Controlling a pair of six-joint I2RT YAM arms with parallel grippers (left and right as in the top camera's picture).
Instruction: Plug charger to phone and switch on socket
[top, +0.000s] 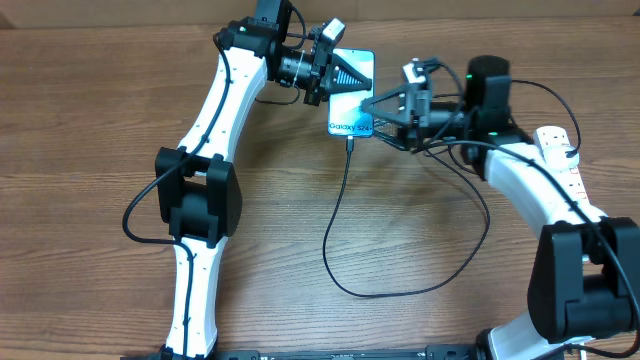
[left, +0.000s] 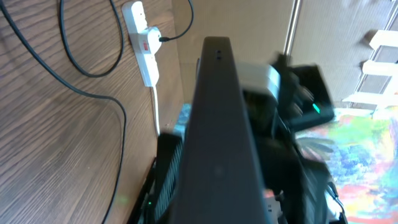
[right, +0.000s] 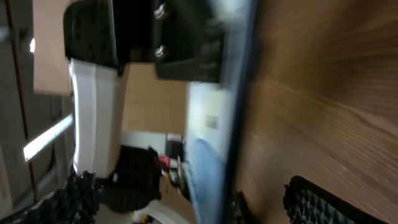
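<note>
long thin black charger cable (top: 335, 230) loops nearest across the brown wooden table (top: 100, 100), and its small tip (top: 350, 143) meets the lower edge of the slim phone (top: 352, 100) with the light blue screen reading "galaxy s24". right gripper (top: 373, 117) sits just beside the phone's right edge, jaws spread wide, gripping nothing; left gripper (top: 335, 72) is clamped tight on the phone's far end. white elongated power strip (top: 562, 155) with red rocker switches lies well apart at right, white plug in it.
</note>
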